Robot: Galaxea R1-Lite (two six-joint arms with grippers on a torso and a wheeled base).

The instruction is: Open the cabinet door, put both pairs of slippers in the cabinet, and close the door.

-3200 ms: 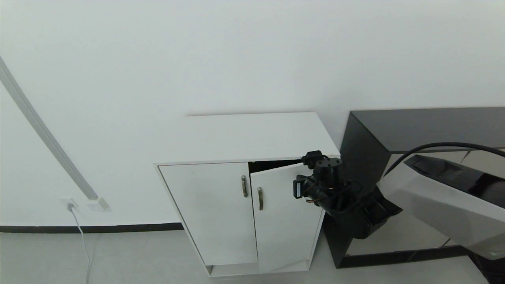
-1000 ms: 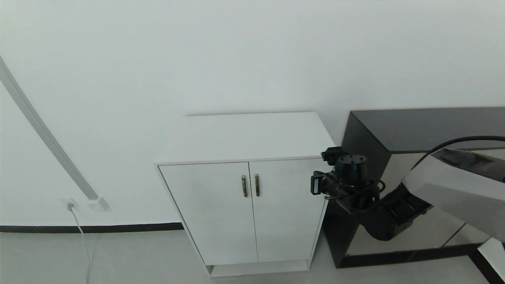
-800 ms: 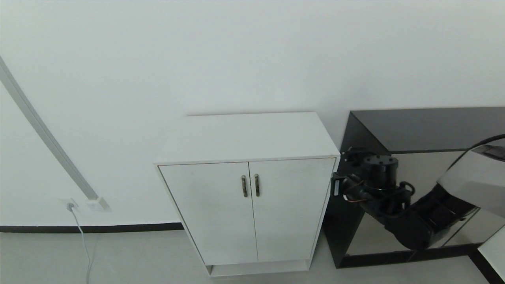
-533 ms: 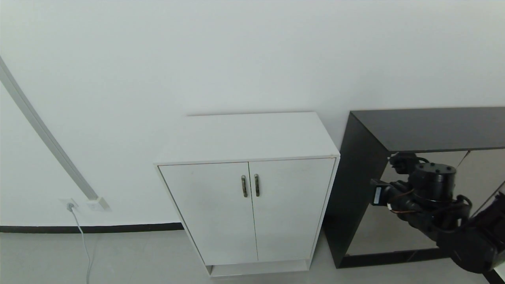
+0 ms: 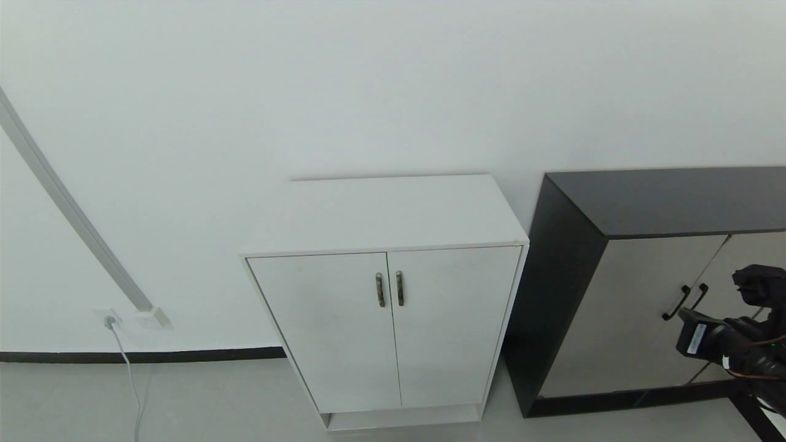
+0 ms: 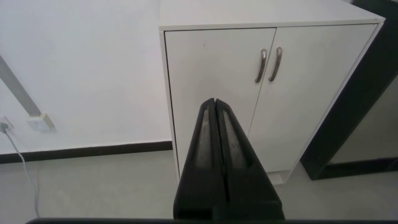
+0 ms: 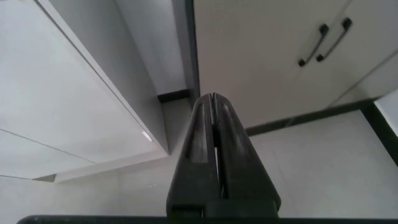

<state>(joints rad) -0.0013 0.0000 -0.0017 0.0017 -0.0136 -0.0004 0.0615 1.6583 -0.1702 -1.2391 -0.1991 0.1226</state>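
Cabinet (image 5: 387, 212) stood closed, centre frame; left gripper (image 6: 215, 102) and right gripper (image 7: 212, 98) were pinched together, empty. The stiff, likely light door (image 5: 451, 325) was best taken by its slim handle (image 5: 400, 288).

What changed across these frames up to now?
The right door of the white cabinet, ajar earlier, swung shut. The right gripper then withdrew rightward, ending before the black cabinet. The left door and wall cable stayed put.
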